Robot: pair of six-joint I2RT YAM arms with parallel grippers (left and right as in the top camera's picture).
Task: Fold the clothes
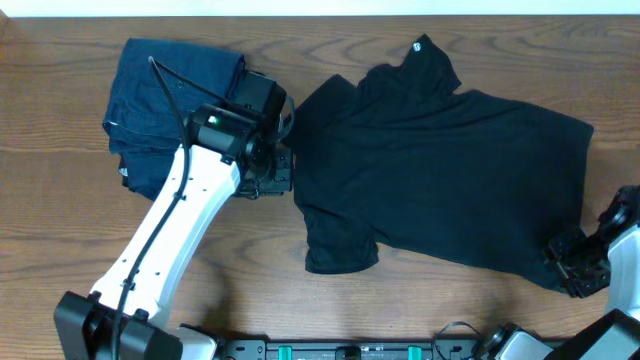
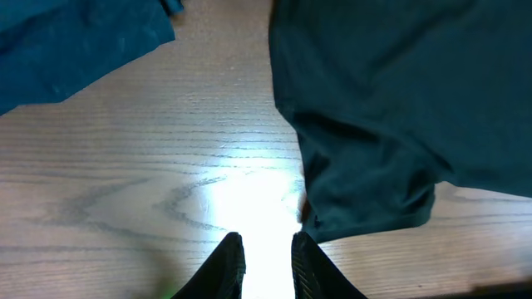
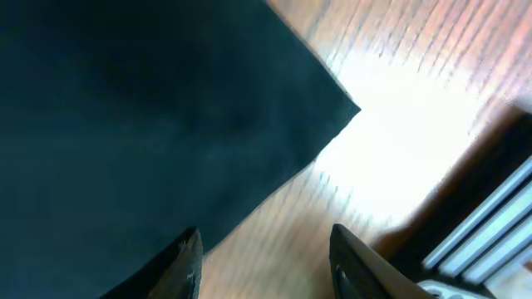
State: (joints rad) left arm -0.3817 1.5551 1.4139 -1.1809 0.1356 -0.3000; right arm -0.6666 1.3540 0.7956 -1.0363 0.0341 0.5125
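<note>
Nearest the overhead camera, the white left arm [image 1: 170, 220] reaches from the near edge across the wooden table [image 1: 60, 200]. Its tip sits between a stack of dark blue cloth [image 1: 160, 100] and the black shirt [image 1: 450, 170], just beside the shirt's left edge. The left jaws stand only a little apart. In the left wrist view the two dark fingers [image 2: 229, 270] show a narrow strip of bright bare table between them and hold nothing. Ahead of them lies a rumpled short sleeve [image 2: 366, 191] of the shirt, with blue cloth in the upper left corner of that view.

The shirt lies spread out on the middle and right of the table, apart from the blue stack. Its collar points to the left and one sleeve to the far edge, where a small white tag [image 1: 418, 46] shows. The rumpled sleeve lies toward the near edge on the left, and the hem lies to the right.

The right arm [image 1: 625, 270] comes in at the lower right, its tip at the shirt's near right corner. The right jaws are about half open with nothing clamped. In the right wrist view one finger [image 3: 187, 266] sits over the shirt's edge and the other over bare wood. Whether it touches the cloth cannot be told.
</note>
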